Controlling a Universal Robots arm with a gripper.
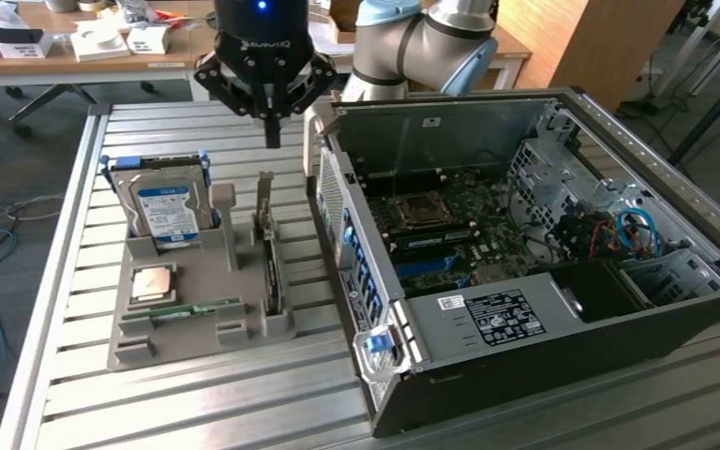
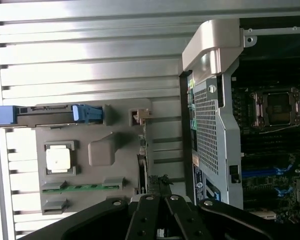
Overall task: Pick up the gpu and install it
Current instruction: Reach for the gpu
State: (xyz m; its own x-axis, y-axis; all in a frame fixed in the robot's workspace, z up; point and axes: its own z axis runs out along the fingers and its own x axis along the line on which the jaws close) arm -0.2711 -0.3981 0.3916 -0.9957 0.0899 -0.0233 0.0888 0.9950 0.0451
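Broadly, on the slatted worktop [image 1: 48, 309] the open computer case [image 1: 335, 202] lies beside a grey holder [image 1: 191, 328]; the gpu [image 1: 269, 258] stands on edge in the holder's slot nearest the case, not yet lifted. Approach for the pick-up looks to be the step in hand; a grasp would call for parted fingers straddling the card's thin upper edge. Above it, apart, the end effector [image 1: 270, 136] hangs closed and empty.

Oblique exterior, overhead wrist; shared tray [image 1: 135, 349]
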